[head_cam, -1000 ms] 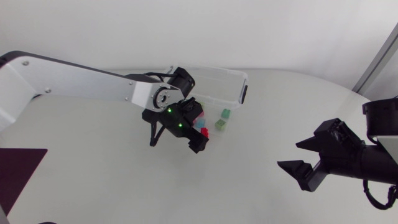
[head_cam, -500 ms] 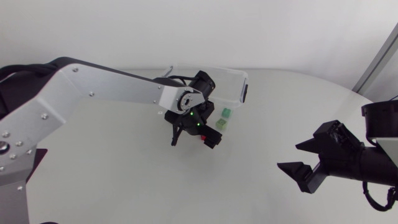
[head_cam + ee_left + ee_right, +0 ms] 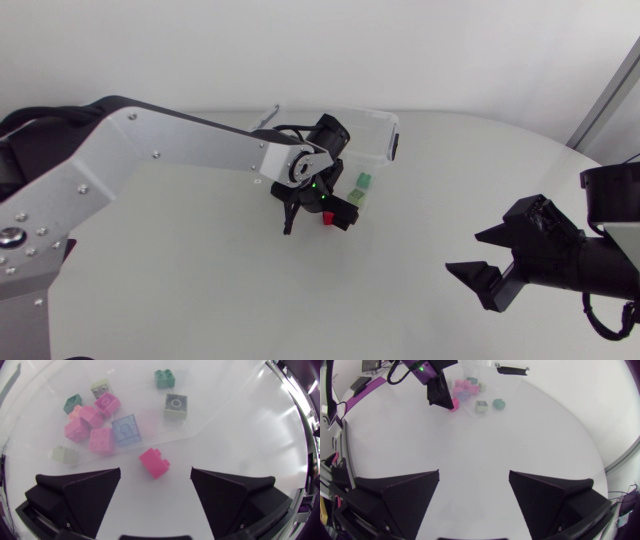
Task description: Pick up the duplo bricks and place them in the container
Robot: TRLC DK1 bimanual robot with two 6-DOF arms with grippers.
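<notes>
silver-grey left arm with screws, green lights, black right arm

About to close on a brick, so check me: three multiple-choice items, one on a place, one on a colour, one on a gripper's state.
1. Where is the duplo brick nearest the left gripper?
A. Stacked on another brick.
B. On the table between its fingers.
C. Held off the table.
2. What colour is it?
A. Pink.
B. Yellow.
C. Black.
3. How is the right gripper?
A. Shut on a brick.
B. Open, empty.
C. Shut, empty.
Answers: 1 B, it lies on the table between the spread fingers, touching neither; 2 A, the left wrist view shows it pink; 3 B, its fingers stand apart, nothing between them.
</notes>
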